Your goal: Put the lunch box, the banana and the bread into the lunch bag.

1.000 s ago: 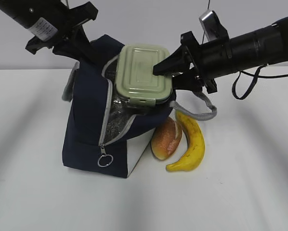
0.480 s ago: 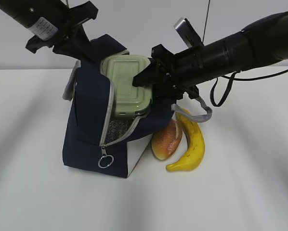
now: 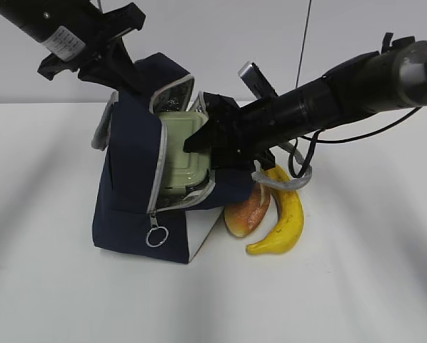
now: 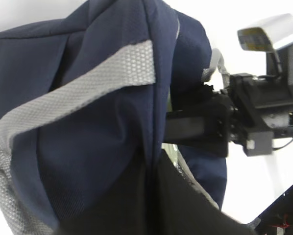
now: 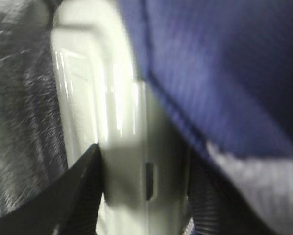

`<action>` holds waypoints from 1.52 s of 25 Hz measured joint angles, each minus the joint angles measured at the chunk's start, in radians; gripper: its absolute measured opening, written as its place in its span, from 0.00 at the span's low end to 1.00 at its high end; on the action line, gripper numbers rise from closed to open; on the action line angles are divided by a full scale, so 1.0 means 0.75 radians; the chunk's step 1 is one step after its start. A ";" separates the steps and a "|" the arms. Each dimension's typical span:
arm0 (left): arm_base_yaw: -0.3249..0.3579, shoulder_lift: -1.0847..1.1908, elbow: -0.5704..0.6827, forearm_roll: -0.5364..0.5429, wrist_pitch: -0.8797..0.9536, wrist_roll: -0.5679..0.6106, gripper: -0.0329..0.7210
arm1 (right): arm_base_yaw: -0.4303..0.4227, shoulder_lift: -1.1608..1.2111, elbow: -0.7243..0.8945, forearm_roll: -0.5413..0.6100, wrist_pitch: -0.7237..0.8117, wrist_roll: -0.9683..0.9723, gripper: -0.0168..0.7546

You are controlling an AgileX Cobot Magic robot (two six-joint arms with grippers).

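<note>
We see the box (image 3: 181, 153) standing on edge, most of it sunk into the open mouth of the bag (image 3: 131, 182), its green lid facing the zipper side. Our right pincer (image 3: 199, 139) is clamped on the box's upper edge; in the right wrist view a dark finger (image 5: 80, 196) presses the lid while navy fabric crowds the other side, so we judge the edge-on tilt is what lets the box pass the narrow opening. Our left pincer (image 3: 121, 68) is closed tight on the bag's top rear fabric, beside the grey strap (image 4: 87, 85), apparently lifting it to keep the mouth spread. The bag sits near the middle of the counter (image 3: 356, 286). The bread (image 3: 245, 211) leans against the bag's right side, the banana (image 3: 285, 214) just beside it, both waiting outside.
</note>
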 joint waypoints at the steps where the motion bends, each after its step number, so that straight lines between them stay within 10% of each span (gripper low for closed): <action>1: 0.000 0.000 0.000 0.001 0.001 0.000 0.04 | 0.003 0.021 -0.016 -0.001 0.002 0.007 0.49; 16: 0.000 0.000 0.000 0.010 0.013 0.000 0.04 | 0.030 0.166 -0.121 -0.037 0.002 0.092 0.50; 26: 0.000 0.000 0.000 0.016 0.016 0.000 0.04 | 0.032 0.166 -0.130 -0.037 0.038 0.097 0.67; 38: 0.000 0.000 0.000 0.030 0.048 0.000 0.04 | 0.010 0.100 -0.287 -0.194 0.419 0.120 0.67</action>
